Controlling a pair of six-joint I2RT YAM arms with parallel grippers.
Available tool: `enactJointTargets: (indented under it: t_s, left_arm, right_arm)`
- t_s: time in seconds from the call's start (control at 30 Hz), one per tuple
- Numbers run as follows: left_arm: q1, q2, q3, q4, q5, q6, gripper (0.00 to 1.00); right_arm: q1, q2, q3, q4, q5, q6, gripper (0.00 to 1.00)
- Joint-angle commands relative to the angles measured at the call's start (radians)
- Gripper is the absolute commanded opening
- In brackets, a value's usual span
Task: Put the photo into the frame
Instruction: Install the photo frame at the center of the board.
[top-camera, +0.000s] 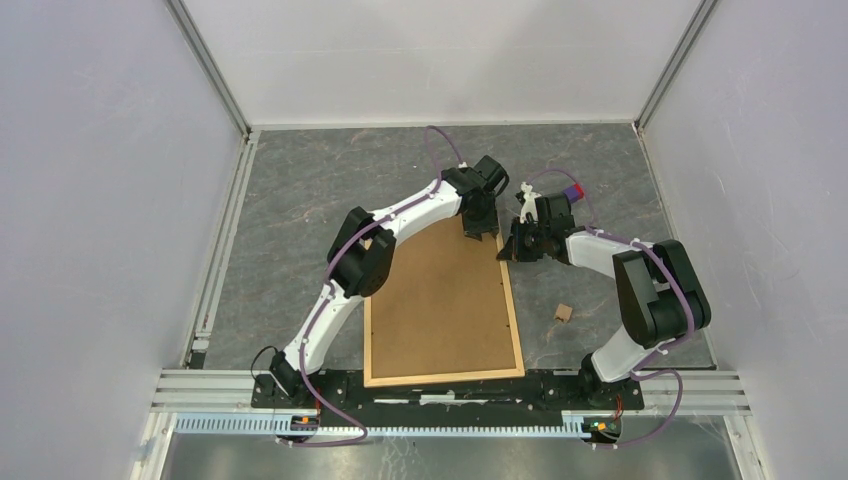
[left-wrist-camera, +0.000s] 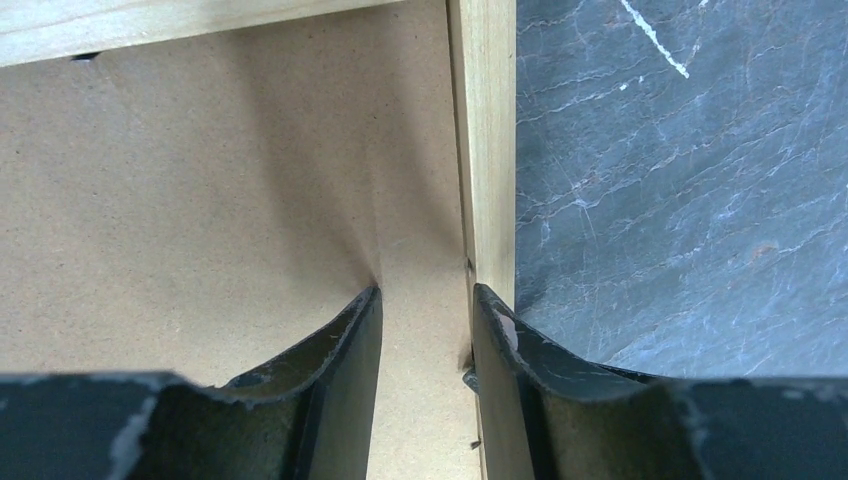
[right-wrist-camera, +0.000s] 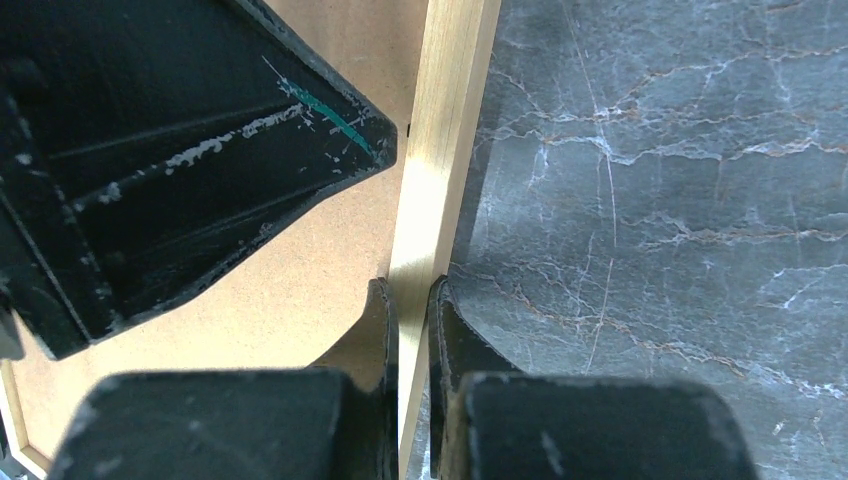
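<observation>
Right gripper (right-wrist-camera: 411, 292) is clamped narrowly on the frame (top-camera: 440, 300): one finger is set inside and one outside the right-hand side rail (right-wrist-camera: 445, 120), close to the far right corner. Left gripper (left-wrist-camera: 425, 300) is held part-way open just beside it, at the same corner. One fingertip is pressed on the brown backing panel (left-wrist-camera: 200, 200), the other is set at the rail, and nothing is seen gripped between them. The frame is laid back side up on the grey table (top-camera: 300, 190), between the two arms. Its long axis is run from the near edge toward the far wall, and the far end is leaned slightly to the left. Whether that far end is raised off the table cannot be told. The photo is not seen in any view; whether it is already behind the panel cannot be judged. The backing is judged seated, with work in hand at the far corner. A small tan block (top-camera: 563, 313) is noted on the table to the frame's right.
</observation>
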Motion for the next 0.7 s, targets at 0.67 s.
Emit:
enactJointTargets:
  t_s: [0.67]
  left_arm:
    - [-0.047,0.098,0.050,-0.078,-0.179,-0.052,0.44]
  right_arm:
    - [0.005,0.059,-0.058,-0.016,0.045,-0.052,0.00]
